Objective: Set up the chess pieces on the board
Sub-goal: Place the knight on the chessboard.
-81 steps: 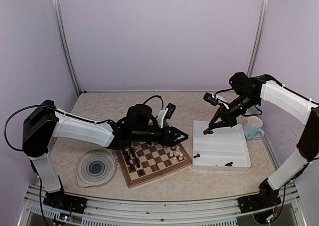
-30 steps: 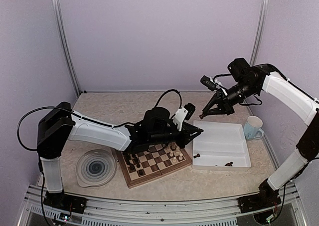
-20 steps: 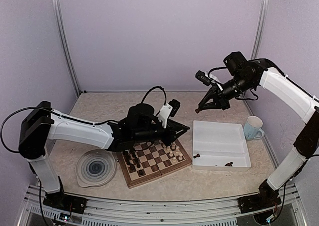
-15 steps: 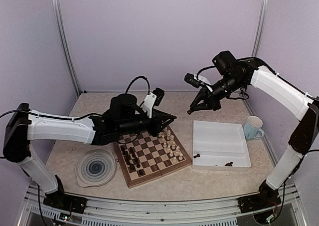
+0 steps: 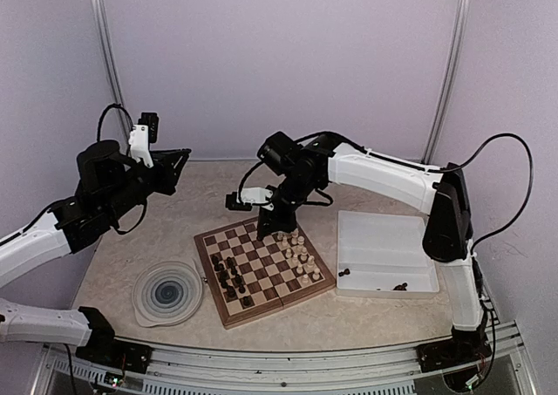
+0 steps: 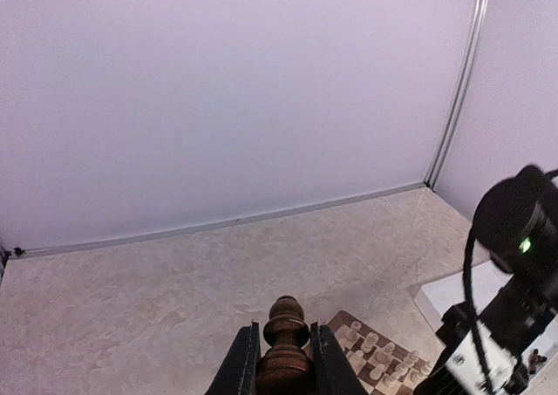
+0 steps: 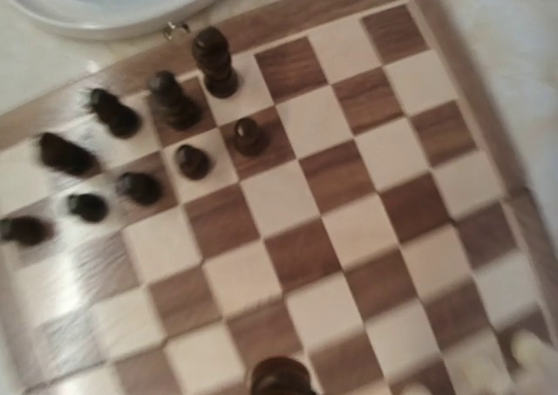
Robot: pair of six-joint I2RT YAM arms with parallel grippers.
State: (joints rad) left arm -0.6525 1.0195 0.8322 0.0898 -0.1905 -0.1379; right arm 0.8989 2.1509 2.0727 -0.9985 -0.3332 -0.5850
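Note:
The board [image 5: 228, 316] lies at mid-table, with dark chess pieces [image 5: 232, 278] on its left squares and pale chess pieces [image 5: 301, 254] on its right. My left gripper [image 5: 179, 161] is raised high at the far left, away from the board. In the left wrist view it [image 6: 283, 329] is shut on a dark turned piece [image 6: 286, 312]. My right gripper [image 5: 268, 224] reaches across and hangs over the board's far edge. In the right wrist view a dark piece [image 7: 281, 377] sits at its tip above the board [image 7: 349, 229]. Its fingers are hidden there.
A white two-compartment tray [image 5: 388, 238] stands right of the board with two or three dark pieces [image 5: 344, 273] in its near part. A round blue-swirl plate [image 5: 167, 292] lies left of the board. The right arm's long link spans the space above the tray's far side.
My left arm pulled back from over the board, up and to the far left, and now holds a dark piece. My right arm swung left from above the tray to over the board.

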